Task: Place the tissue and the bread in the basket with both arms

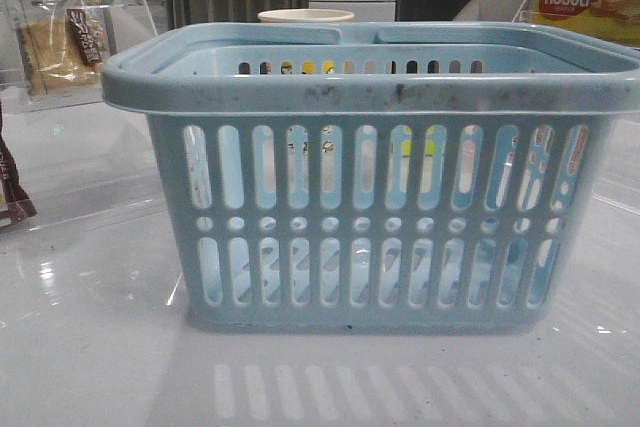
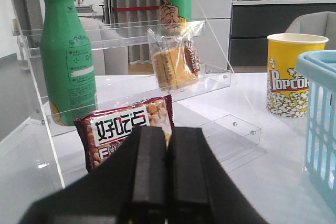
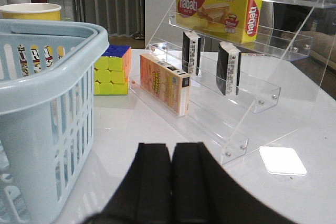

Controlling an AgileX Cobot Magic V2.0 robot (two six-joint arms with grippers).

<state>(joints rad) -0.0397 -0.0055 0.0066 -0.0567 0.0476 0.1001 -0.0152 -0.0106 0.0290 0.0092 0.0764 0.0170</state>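
Front view: basket [image 1: 380,217] centre frame, looks empty. I see bread [image 2: 175,61] on shelf, upper left; tissue [image 3: 229,68] shelved, centre right. Left gripper [image 2: 167,166], right gripper [image 3: 172,177] pressed together, empty. Nothing done.

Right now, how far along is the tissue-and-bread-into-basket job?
Nothing looks done yet. The bread sits on the clear shelf, and two black tissue packs stand on the other shelf. No tissue or bread shows through the basket's slots. Nothing is in hand: the left gripper and right gripper are both shut and empty. Left to do: both picks and both placements.
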